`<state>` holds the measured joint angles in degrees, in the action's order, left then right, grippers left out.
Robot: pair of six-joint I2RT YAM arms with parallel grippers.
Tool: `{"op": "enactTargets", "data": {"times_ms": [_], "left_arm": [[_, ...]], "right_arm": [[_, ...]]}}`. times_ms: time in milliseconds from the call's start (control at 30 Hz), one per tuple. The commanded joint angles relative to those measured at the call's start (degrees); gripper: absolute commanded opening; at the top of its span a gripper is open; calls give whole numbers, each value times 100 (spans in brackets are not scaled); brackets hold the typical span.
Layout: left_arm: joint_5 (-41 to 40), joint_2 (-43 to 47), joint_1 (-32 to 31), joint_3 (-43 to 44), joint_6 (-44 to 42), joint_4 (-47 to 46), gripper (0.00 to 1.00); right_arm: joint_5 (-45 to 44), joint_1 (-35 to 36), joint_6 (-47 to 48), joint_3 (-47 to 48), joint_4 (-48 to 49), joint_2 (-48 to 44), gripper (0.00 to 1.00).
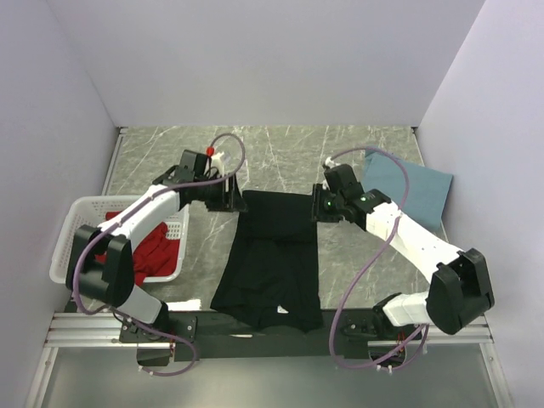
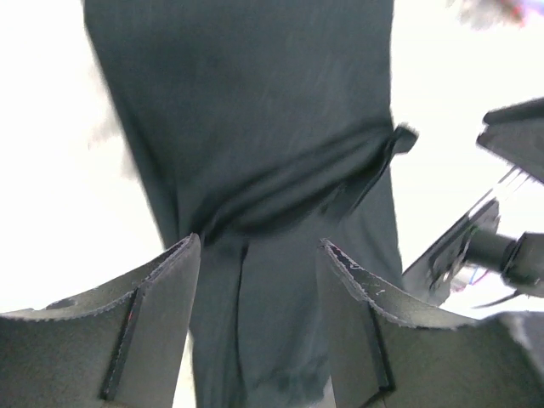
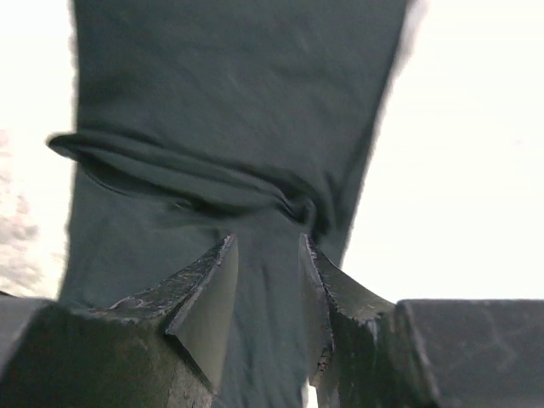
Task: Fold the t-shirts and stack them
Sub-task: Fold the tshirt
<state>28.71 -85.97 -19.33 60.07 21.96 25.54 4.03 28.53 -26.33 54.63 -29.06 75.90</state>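
The black t-shirt (image 1: 276, 255) lies folded into a long strip down the middle of the table, its near end at the table's front edge. My left gripper (image 1: 237, 198) is at its far left corner, and my right gripper (image 1: 318, 206) is at its far right corner. In the left wrist view the left gripper (image 2: 259, 248) is open with the black cloth (image 2: 255, 127) under the gap. In the right wrist view the right gripper (image 3: 268, 244) is open more narrowly over the black cloth (image 3: 229, 102). The red t-shirt (image 1: 157, 252) lies in the basket. The dusty-blue t-shirt (image 1: 412, 189) lies folded at the back right.
The white latticed basket (image 1: 76, 223) stands at the left, beside my left arm. The grey side walls close in on both sides. The right arm's gripper body (image 2: 501, 246) shows at the right of the left wrist view.
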Motion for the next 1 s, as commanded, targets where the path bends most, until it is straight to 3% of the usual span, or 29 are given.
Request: {"op": "enactTargets", "data": {"times_ms": [0, 167, 367, 633, 967], "left_arm": [[187, -463, -18, 531, 195, -356, 62], [407, -1314, -18, 1040, 484, -831, 61], [460, -1756, -106, 989, 450, -788, 61], [258, -1466, -229, 365, 485, -945, 62], [91, -1361, -255, -101, 433, -867, 62]], "right_arm": [[61, 29, 207, 486, 128, 275, 42], [493, 38, 225, 1093, 725, 1354, 40], [704, 126, 268, 1331, 849, 2183, 37], [695, 433, 84, 515, 946, 1868, 36], [511, 943, -171, 206, 814, 1542, 34]]}}
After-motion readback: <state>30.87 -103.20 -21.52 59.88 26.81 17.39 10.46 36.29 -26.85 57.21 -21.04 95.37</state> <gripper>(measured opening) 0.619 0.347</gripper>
